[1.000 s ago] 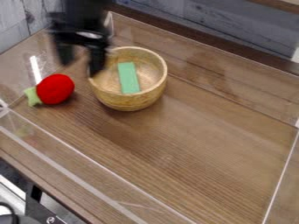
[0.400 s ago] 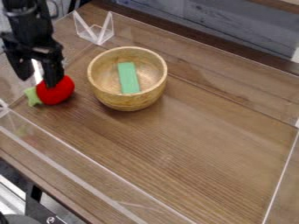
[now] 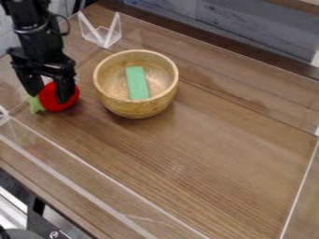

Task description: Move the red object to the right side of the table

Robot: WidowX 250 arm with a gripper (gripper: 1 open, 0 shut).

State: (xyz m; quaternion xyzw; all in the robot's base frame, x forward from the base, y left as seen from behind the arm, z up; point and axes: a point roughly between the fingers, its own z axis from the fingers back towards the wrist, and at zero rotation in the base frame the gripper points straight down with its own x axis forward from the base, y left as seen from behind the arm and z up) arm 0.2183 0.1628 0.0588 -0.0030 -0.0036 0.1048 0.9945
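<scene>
The red object [image 3: 56, 96] is a small round bright-red soft toy with a green leafy end, lying on the table [image 3: 212, 159] at the far left. My gripper [image 3: 45, 78] hangs right over it, open, with one dark finger on each side of the toy's upper part. Whether the fingers touch the toy I cannot tell. The black arm rises from the gripper toward the top left corner and hides the toy's top.
A wooden bowl [image 3: 137, 83] holding a green rectangular block [image 3: 136, 83] stands just right of the toy. Low clear acrylic walls [image 3: 50, 163] edge the tabletop. A clear bracket [image 3: 100, 31] stands at the back left.
The gripper swung left from beside the bowl, came over the red toy and lowered until its open fingers straddle it. Toy and bowl have not moved.
</scene>
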